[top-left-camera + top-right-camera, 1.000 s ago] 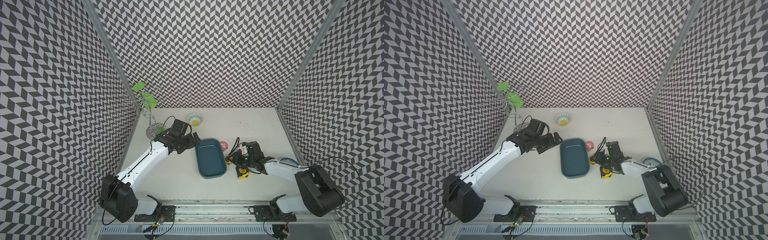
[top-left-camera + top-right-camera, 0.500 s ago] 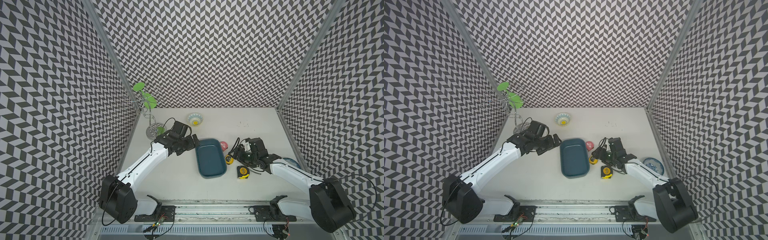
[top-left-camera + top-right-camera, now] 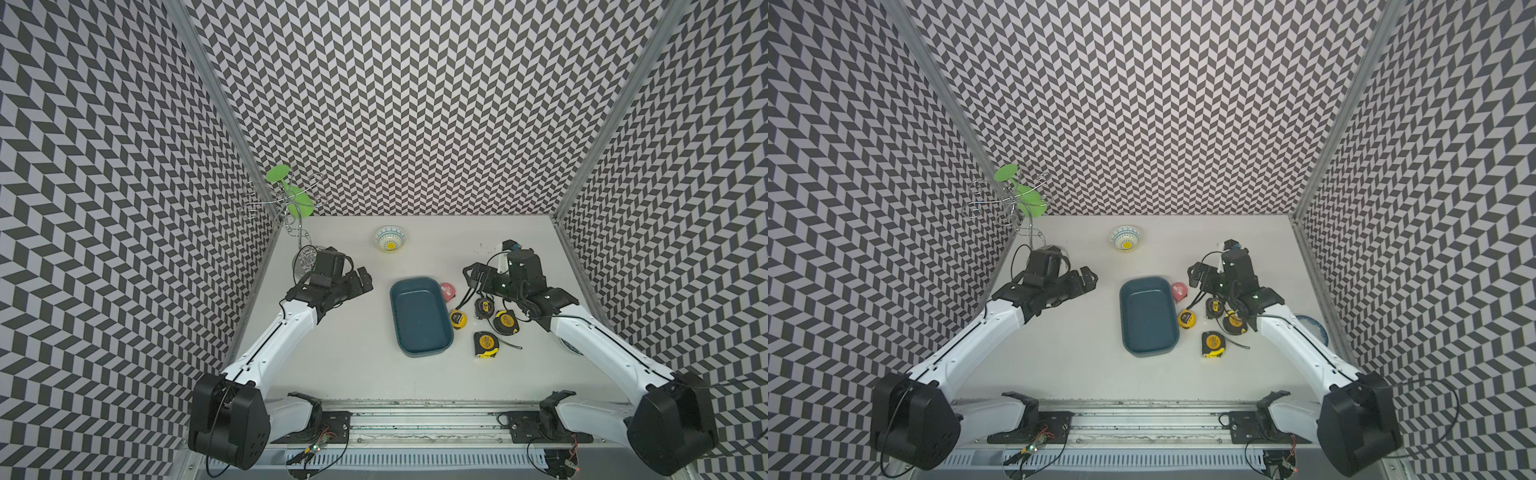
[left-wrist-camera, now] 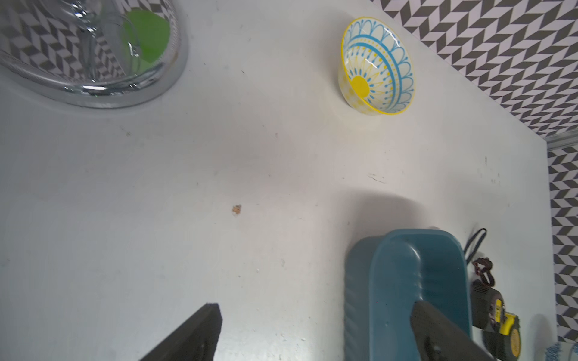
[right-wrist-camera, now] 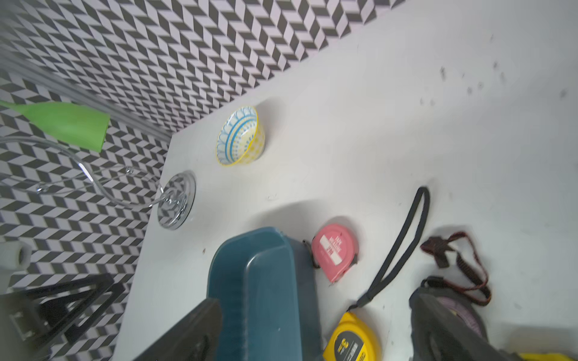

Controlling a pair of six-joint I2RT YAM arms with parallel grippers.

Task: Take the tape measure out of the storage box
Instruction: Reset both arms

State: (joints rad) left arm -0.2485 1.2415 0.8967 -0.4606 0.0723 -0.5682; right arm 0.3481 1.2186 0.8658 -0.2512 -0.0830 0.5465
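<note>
On the white table, near its middle: one storage box, dark teal, shallow, its long side running away from the rail. Just beside the box, on the right arm's side, five tape measures lay on the table, all outside it. The pink tape measure sat by the box's far corner and the round yellow tape measure against its long wall. The dark tape measure and the black-rimmed tape measure lay a little further out, and the square-cased tape measure lay nearest the rail. The right gripper hung above the table near the pink and dark tape measures, fingers spread wide, holding nothing. The left gripper was on the box's other side, apart from it, likewise spread wide and empty. A patterned bowl stood near the back wall. A wire stand carrying a green cup stood in the far left corner.
</note>
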